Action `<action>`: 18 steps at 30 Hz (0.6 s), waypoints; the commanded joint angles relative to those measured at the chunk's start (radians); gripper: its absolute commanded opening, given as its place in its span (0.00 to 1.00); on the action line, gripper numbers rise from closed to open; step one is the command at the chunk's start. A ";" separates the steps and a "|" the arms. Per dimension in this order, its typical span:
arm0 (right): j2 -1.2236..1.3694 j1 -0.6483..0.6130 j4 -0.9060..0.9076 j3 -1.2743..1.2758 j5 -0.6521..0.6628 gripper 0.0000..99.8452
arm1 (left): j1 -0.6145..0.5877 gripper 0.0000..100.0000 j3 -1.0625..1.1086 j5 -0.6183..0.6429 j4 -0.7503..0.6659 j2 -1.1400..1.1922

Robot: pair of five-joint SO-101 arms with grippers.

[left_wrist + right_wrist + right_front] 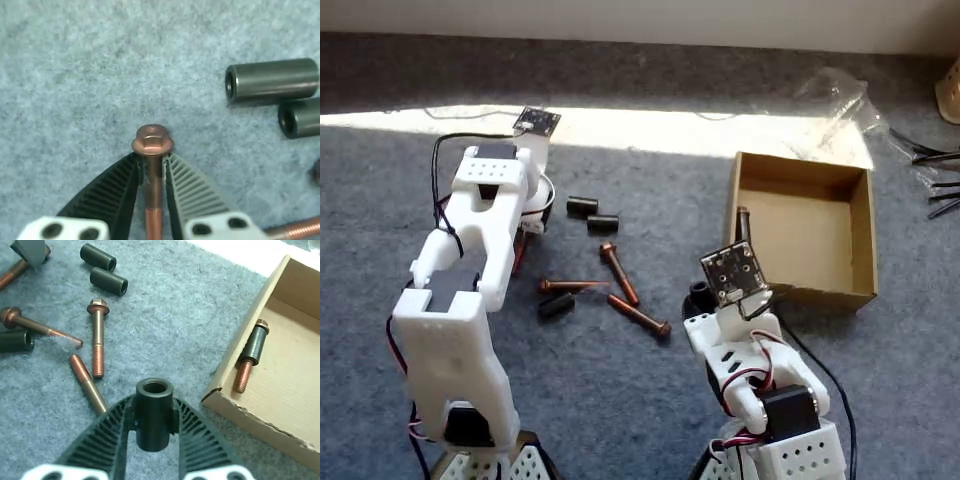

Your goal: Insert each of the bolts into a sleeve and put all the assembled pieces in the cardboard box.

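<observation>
**A:** Grey felt over the whole bench (620, 410), with a band of sunlight along the far edge. What's being held?

**B:** The left end effector (152, 162) is clamped on a bolt (152, 141). The shank sits between the fingers and the head pokes past the tips. The right end effector (154, 407) is closed round a sleeve (154, 432), its bore facing away from the wrist.

**A:** Any trouble ahead?

**B:** I'd say so. The head leads and the thread sits back toward the wrist, so mating could jam. The thin shank might also swivel in the grip.

**A:** And further out?

**B:** A loose bolt (98, 337) and a spare sleeve (108, 281), with more of each, lie close together. A low swing could scatter them. The cardboard box (285, 395) holds one assembled piece (252, 352) against a side wall.
</observation>
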 commanded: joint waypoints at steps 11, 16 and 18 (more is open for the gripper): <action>-0.008 -0.159 -0.150 -0.010 0.006 0.00 | 0.018 0.00 0.220 -0.097 0.109 -0.510; -0.008 -0.232 -0.219 -0.010 0.006 0.00 | 0.018 0.00 0.369 -0.114 0.064 -0.731; -0.008 -0.252 -0.246 -0.015 0.011 0.00 | 0.018 0.00 0.415 -0.114 0.054 -0.805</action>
